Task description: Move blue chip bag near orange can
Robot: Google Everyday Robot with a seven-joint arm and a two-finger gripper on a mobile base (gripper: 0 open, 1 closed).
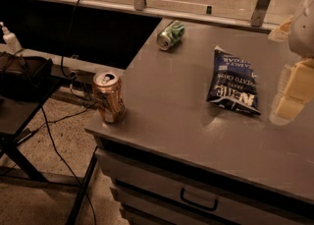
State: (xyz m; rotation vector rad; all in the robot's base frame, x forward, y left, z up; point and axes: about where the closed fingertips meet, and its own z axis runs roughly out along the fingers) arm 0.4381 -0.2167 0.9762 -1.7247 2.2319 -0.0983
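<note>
The gripper (290, 98) hangs over the right side of the desk (171, 135). Just to its left, apart from it, the bag (234, 82) lies flat, the only low obstacle on that side. Past the bag a wide bare stretch of desk runs to the orange can (109, 96), upright at the near-left corner. The green can (170, 35) lies on its side at the far-left edge, well off that stretch. Rail posts (260, 3) stand behind the far edge.
</note>
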